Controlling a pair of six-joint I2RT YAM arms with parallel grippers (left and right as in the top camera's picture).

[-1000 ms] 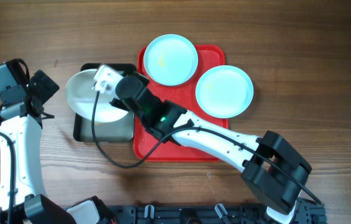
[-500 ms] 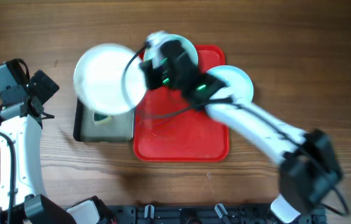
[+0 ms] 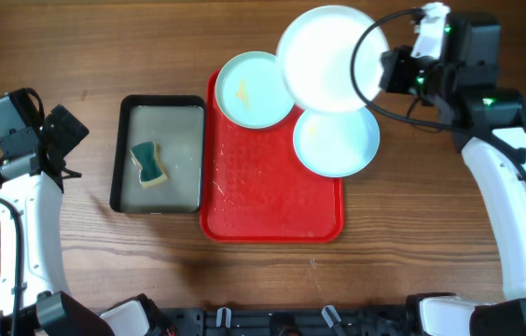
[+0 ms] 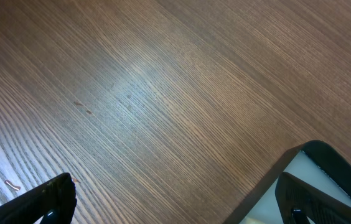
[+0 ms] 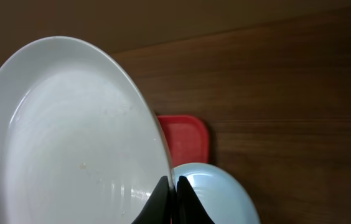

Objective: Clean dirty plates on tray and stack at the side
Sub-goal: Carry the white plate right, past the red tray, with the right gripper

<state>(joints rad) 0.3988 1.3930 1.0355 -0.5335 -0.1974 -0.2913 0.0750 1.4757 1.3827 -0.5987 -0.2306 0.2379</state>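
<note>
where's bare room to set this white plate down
White plate could go on bare wood between the red tray and the right arm, or beyond the black tray. The red tray's near half is bare; left mint plate and right mint plate crowd its far end.

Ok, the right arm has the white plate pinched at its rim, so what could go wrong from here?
1. The right gripper is shut on just the rim of the glossy white round plate, so the plate could swing or slip out.
2. In the overhead view that plate overlaps both pale mint round plates on the red plastic tray, so a drop might strike them.
</note>
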